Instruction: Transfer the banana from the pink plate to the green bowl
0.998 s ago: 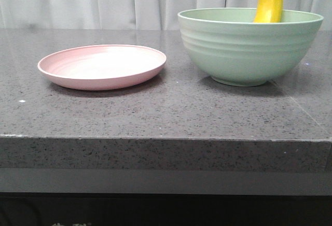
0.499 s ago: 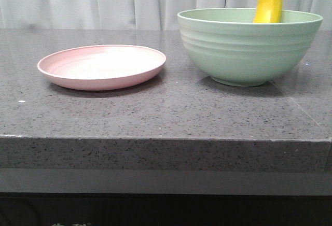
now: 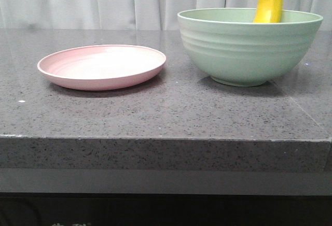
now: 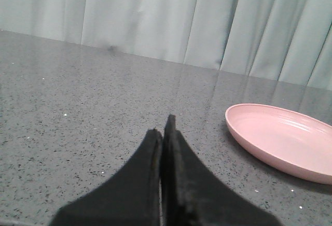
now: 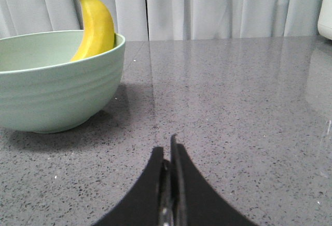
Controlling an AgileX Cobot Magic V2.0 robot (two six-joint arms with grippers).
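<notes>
Leaning upright against the inner wall of the green bowl (image 3: 249, 44) at upper right, the banana (image 3: 269, 0) could topple out if bumped, though both the left gripper (image 4: 164, 132) and right gripper (image 5: 169, 151) sit clenched, empty, away from it, the pink plate (image 3: 101, 66) bare.

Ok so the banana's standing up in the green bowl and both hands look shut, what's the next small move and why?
Probably none beyond keeping both arms parked. The banana already leans inside the green bowl, its upper end above the rim, and the pink plate holds nothing. The left hand and right hand are shut, holding nothing, low over the table and apart from the bowl, so the transfer looks finished.
</notes>
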